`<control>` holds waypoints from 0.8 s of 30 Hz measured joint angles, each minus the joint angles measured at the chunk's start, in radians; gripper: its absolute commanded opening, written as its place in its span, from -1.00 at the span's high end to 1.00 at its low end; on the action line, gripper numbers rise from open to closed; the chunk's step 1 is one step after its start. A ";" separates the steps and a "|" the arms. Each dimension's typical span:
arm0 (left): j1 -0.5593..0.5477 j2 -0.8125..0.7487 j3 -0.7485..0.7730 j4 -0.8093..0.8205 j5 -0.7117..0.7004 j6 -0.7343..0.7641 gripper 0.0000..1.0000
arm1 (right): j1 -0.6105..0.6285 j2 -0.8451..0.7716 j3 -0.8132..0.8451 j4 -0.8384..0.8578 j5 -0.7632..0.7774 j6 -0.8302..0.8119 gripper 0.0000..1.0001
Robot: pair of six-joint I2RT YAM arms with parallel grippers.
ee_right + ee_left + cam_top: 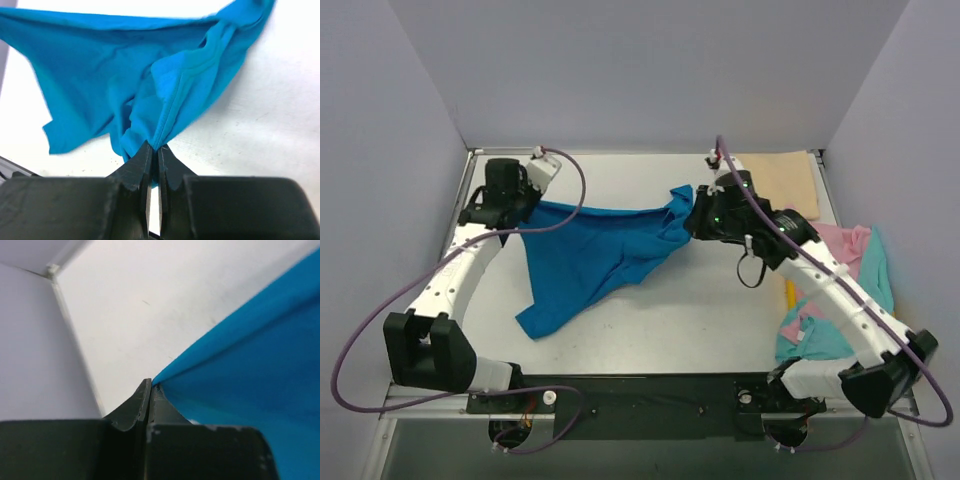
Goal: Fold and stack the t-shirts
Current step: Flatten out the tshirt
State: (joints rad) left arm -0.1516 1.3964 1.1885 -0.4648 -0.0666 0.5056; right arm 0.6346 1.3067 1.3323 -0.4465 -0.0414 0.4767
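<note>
The bright blue t-shirt (595,250) hangs stretched between both grippers above the table, its lower part drooping toward the near left. My left gripper (520,212) is shut on the blue t-shirt's left corner (235,365). My right gripper (692,218) is shut on a bunched edge of the blue t-shirt (150,85). The beige t-shirt (782,182) lies flat at the far right. The pink t-shirt (848,248) and the teal t-shirt (825,335) lie crumpled at the right edge.
A strip of the yellow tray (789,291) shows under the right arm beside the crumpled shirts. Grey walls close in the table on the left, back and right. The white table (620,170) shows behind the blue t-shirt.
</note>
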 measured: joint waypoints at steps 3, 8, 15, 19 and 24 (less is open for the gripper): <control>0.038 -0.021 0.116 -0.031 -0.053 0.008 1.00 | -0.056 -0.115 0.004 -0.023 -0.030 -0.034 1.00; 0.154 -0.062 0.342 -0.144 -0.137 0.029 1.00 | -0.150 -0.236 0.110 -0.071 -0.101 -0.107 1.00; 0.200 -0.141 0.568 -0.241 -0.193 0.068 1.00 | -0.156 -0.285 0.278 -0.092 -0.174 -0.211 1.00; 0.217 -0.142 0.668 -0.253 -0.211 0.085 1.00 | -0.156 -0.312 0.301 -0.098 -0.202 -0.238 1.00; 0.219 -0.087 0.694 -0.232 -0.174 0.085 1.00 | -0.155 -0.317 0.283 -0.101 -0.226 -0.244 1.00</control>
State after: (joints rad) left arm 0.0677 1.3098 1.8820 -0.6968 -0.2401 0.5903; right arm 0.4793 0.9897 1.6157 -0.5480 -0.2676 0.2329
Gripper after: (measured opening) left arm 0.027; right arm 0.012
